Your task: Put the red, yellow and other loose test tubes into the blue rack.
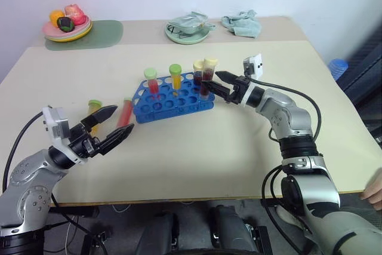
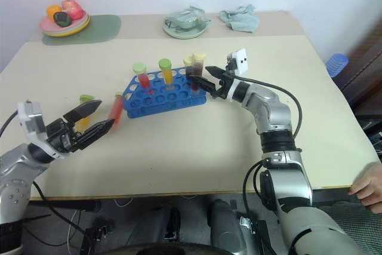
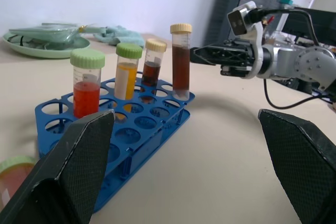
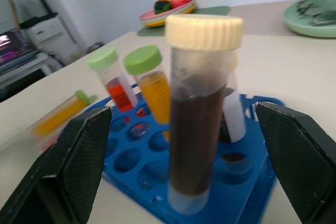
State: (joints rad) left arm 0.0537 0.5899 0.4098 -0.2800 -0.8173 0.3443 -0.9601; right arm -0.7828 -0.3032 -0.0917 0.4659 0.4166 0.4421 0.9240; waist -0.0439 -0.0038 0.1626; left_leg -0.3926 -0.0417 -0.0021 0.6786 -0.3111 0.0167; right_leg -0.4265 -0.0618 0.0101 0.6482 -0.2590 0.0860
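Left eye view: the blue rack [image 1: 173, 97] sits in the middle of the counter [image 1: 227, 147] with four tubes standing in it. Two loose tubes [image 1: 125, 111] lie just left of it. The right tool [image 1: 210, 85] is open beside the dark tube [image 1: 206, 79]. The left tool [image 1: 113, 123] is open, lower left.

Blue rack [image 1: 173, 101]; green- and cream-capped tubes [image 1: 175, 79].
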